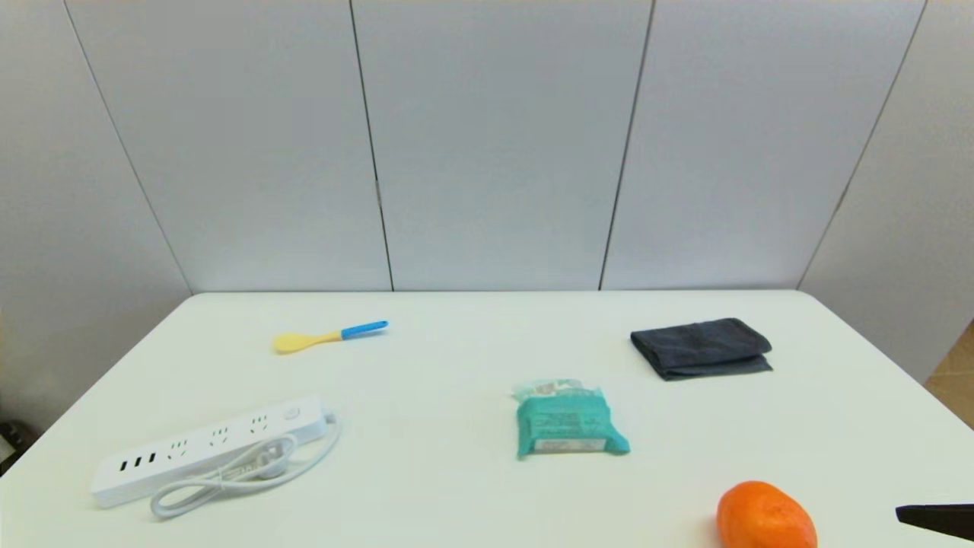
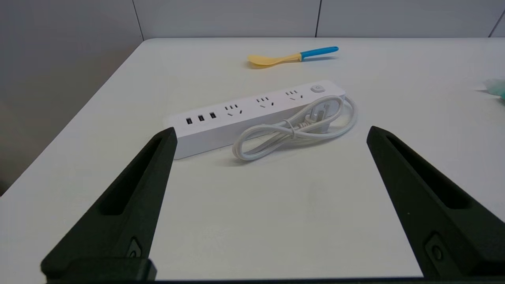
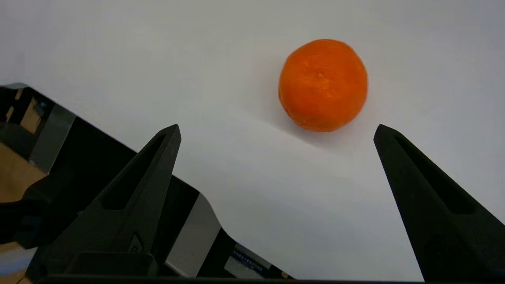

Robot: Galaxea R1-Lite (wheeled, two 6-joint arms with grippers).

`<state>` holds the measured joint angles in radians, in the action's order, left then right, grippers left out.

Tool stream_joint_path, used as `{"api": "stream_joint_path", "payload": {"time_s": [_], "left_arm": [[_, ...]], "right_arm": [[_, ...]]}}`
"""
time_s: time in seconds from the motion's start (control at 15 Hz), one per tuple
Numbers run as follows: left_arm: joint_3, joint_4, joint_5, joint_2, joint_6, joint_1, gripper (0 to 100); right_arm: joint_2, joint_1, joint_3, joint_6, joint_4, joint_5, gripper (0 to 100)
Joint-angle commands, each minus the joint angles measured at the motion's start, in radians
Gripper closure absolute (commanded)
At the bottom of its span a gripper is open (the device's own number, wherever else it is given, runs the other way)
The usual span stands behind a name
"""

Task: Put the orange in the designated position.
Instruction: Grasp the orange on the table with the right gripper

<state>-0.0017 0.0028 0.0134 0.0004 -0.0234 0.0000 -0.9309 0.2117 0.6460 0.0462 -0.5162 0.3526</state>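
Note:
The orange (image 1: 765, 517) lies on the white table near its front right edge, dimpled and glossy. In the right wrist view the orange (image 3: 322, 84) rests just beyond my right gripper (image 3: 276, 132), whose fingers stand wide open and apart from the fruit. Only one black fingertip (image 1: 936, 520) of that gripper shows in the head view, to the right of the orange. My left gripper (image 2: 270, 132) is open and empty, hovering over the front left of the table before the power strip. The designated position has no mark that I can see.
A white power strip (image 1: 202, 449) with a coiled cord lies front left. A yellow spoon with a blue handle (image 1: 329, 336) lies farther back. A teal packet (image 1: 567, 422) sits mid-table, a folded dark cloth (image 1: 701, 348) back right. The table edge runs close under the right gripper.

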Motion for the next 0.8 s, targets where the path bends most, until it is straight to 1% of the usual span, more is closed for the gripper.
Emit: {"api": "stream_joint_path", "payload": {"time_s": [0.07, 0.27, 0.47, 0.53, 0.67, 0.8], "left_arm": [[0.0, 0.0, 0.0, 0.0, 0.0, 0.0, 0], [0.0, 0.0, 0.0, 0.0, 0.0, 0.0, 0], [0.0, 0.0, 0.0, 0.0, 0.0, 0.0, 0], [0.0, 0.0, 0.0, 0.0, 0.0, 0.0, 0], [0.0, 0.0, 0.0, 0.0, 0.0, 0.0, 0], [0.0, -0.001, 0.0, 0.0, 0.0, 0.0, 0]], "right_arm": [[-0.177, 0.0, 0.041, -0.002, 0.002, -0.004, 0], [-0.249, -0.038, 0.063, -0.005, -0.004, -0.032, 0], [-0.295, -0.044, 0.067, -0.002, -0.004, -0.106, 0], [-0.31, -0.044, 0.07, 0.001, -0.004, -0.112, 0], [-0.324, -0.028, 0.07, 0.009, -0.001, -0.104, 0], [-0.345, 0.009, 0.072, 0.006, 0.004, -0.106, 0]]}}
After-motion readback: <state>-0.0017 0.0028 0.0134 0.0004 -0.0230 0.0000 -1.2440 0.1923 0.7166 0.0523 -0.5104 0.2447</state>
